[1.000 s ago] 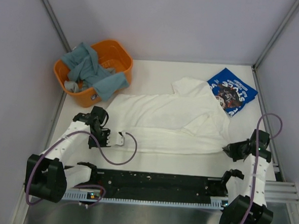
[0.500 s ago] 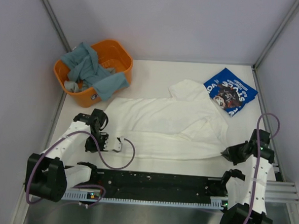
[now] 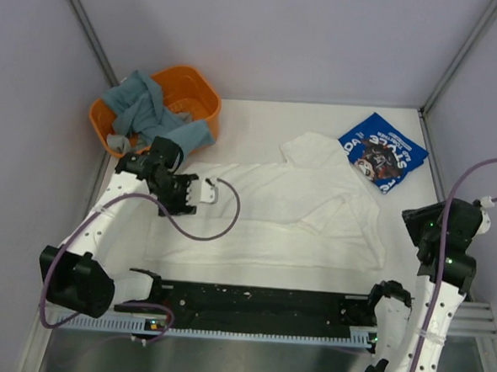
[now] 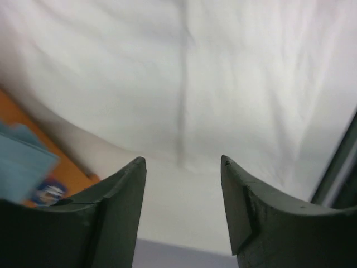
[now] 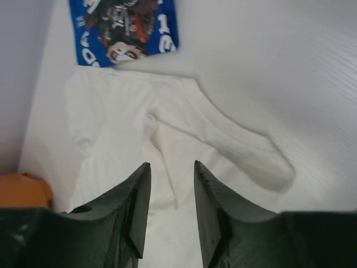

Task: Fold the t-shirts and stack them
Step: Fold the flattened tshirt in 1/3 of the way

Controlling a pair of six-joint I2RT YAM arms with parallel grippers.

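The white t-shirt looks limp, light cloth, best pinched at its corners; left gripper over it, right gripper beside it, both parted, empty.

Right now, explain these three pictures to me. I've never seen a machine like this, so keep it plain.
This is a robot with two arms bolted at the near edge of a white table. The wide picture looks down from above and behind them. The other two come from a camera on each wrist, looking past the left gripper and the right gripper, the dark prongs at the bottom. A white t-shirt lies spread across the middle. A folded blue t-shirt with white lettering sits at the far right. An orange basket at the far left holds teal cloth. Both grippers stand open, holding nothing.
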